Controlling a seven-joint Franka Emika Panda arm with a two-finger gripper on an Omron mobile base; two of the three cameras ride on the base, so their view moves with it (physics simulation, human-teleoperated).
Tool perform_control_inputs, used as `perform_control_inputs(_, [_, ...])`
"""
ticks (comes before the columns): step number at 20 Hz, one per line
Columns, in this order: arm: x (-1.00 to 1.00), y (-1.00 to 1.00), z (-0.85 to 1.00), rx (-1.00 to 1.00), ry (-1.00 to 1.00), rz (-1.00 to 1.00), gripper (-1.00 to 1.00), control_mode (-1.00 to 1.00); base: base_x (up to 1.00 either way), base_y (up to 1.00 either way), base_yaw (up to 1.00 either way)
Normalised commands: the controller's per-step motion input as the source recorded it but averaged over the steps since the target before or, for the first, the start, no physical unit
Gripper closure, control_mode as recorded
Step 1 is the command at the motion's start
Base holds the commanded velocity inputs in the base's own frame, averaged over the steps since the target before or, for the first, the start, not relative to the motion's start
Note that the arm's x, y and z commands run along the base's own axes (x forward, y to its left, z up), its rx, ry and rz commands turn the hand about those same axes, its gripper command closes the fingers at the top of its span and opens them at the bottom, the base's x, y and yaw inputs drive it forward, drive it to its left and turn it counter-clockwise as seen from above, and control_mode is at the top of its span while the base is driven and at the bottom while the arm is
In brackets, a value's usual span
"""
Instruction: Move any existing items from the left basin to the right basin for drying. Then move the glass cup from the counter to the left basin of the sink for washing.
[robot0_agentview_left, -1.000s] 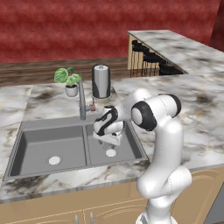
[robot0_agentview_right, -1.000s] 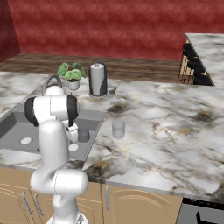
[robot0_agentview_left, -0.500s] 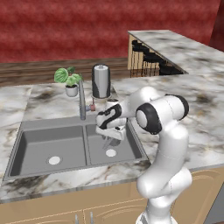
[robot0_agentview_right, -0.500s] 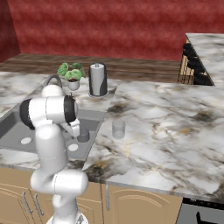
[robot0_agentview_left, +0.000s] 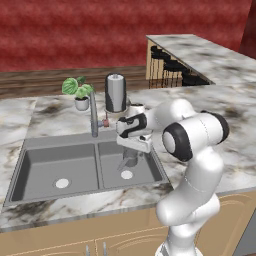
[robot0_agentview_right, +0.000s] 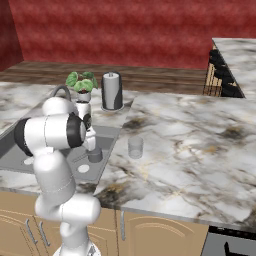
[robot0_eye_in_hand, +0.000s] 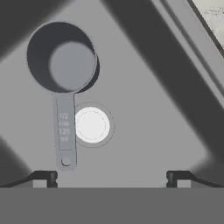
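The gripper (robot0_eye_in_hand: 109, 177) hangs released, jaws wide, above the right basin (robot0_agentview_left: 145, 167), where the grey cup (robot0_eye_in_hand: 61, 57) sits at upper left. Step 1 looks done; the glass cup (robot0_agentview_right: 135, 147) waits mid-frame on the counter (robot0_agentview_right: 200, 145).

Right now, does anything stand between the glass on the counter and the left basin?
Nothing tall. Between the glass and the left basin lies the right basin, with the grey cup low inside and the open gripper above it. The tap stands at the back rim.
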Motion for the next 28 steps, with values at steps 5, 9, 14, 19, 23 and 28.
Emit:
perform_control_inputs(5, [-0.15,-0.40,0.50,0.00,0.00,0.00,-1.00,-1.00,0.00,0.00,0.00])
perform_control_inputs(9, [-0.11,-0.40,0.45,0.00,0.00,0.00,-1.00,-1.00,0.00,0.00,0.00])
perform_control_inputs(14, [-0.13,-0.39,0.39,0.00,0.00,0.00,-1.00,-1.00,0.00,0.00,0.00])
perform_control_inputs(19, [-0.04,-0.38,0.41,0.00,0.00,0.00,-1.00,-1.00,0.00,0.00,0.00])
perform_control_inputs(23, [-0.01,-0.38,0.43,0.00,0.00,0.01,-1.00,-1.00,0.00,0.00,0.00])
perform_control_inputs(28, [-0.01,-0.33,0.42,-0.01,-0.01,0.03,-1.00,-1.00,0.00,0.00,0.00])
